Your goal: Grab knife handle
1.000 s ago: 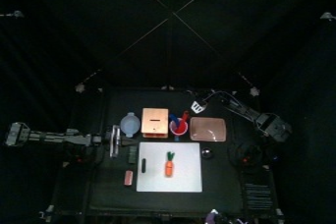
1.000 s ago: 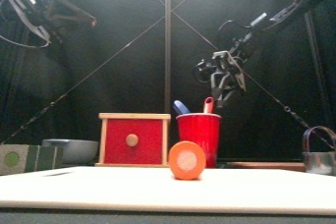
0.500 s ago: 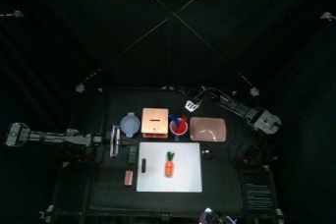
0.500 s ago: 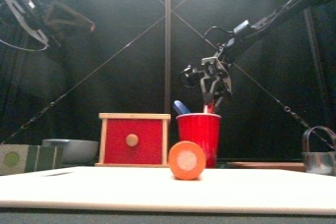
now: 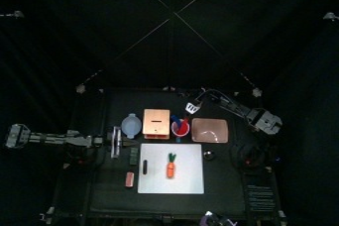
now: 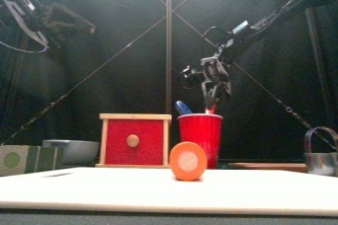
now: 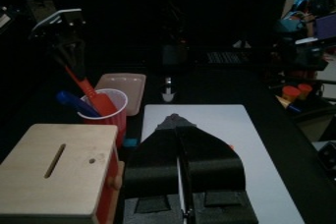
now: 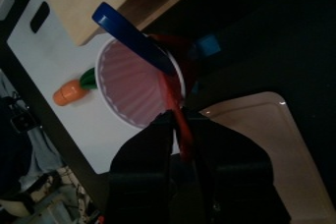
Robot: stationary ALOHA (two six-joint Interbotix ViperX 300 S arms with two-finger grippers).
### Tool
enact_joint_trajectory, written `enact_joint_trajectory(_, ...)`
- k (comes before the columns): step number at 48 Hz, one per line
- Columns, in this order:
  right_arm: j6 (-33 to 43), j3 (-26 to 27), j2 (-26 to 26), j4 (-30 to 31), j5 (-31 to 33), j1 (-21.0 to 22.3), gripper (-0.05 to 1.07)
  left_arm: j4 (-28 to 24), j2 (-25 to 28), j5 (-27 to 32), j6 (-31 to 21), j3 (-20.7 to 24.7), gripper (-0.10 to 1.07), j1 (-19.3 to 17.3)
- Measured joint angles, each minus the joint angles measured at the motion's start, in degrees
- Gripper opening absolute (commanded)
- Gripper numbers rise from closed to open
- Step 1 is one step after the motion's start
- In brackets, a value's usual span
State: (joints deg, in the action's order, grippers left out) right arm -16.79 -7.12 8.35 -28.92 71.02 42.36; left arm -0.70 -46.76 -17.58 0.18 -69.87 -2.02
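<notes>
Right gripper [image 6: 211, 95] is hovering over the red cup [image 6: 201, 138]; its wrist view shows narrow fingers pinching the red handle [image 8: 179, 122].

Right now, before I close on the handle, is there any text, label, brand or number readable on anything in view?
None readable.
Red cup: no print visible.
Wooden box, red front: no lettering, only a slot and a knob.
White cutting board: blank.
Clutter beyond the table in the left wrist view: too blurred to read.
</notes>
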Motion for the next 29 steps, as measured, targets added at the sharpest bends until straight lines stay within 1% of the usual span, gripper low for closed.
enact_joint_trajectory(4, 0.3, 0.0, -0.6, 0.1, 0.5, -0.3, 0.24, 0.1, 0.0, 0.0, 0.0, 0.0, 0.01, 0.0)
enact_joint_trajectory(7, 0.4, 0.0, -2.3, 0.2, 0.6, -0.5, 0.24, 0.1, 0.1, 0.0, 0.0, 0.0, 0.01, -0.1)
enact_joint_trajectory(14, 0.4, -0.9, -8.6, 0.3, 0.3, -0.3, 0.24, 0.1, 0.0, 0.0, 0.0, 0.0, 0.01, 0.0)
enact_joint_trajectory(21, -0.1, -4.6, -15.1, 0.4, -0.1, -0.3, 0.24, 0.1, 0.0, 0.0, 0.1, 0.0, 0.01, -0.1)
enact_joint_trajectory(25, -0.2, -6.5, -18.4, 0.4, -1.2, -0.4, 0.24, 0.1, 0.0, 0.0, 0.1, 0.0, 0.01, -0.6)
enact_joint_trajectory(29, -0.9, -8.1, -22.3, 0.4, -5.4, -0.4, 0.24, 0.1, 0.1, 0.0, 0.1, 0.0, 0.01, -1.1)
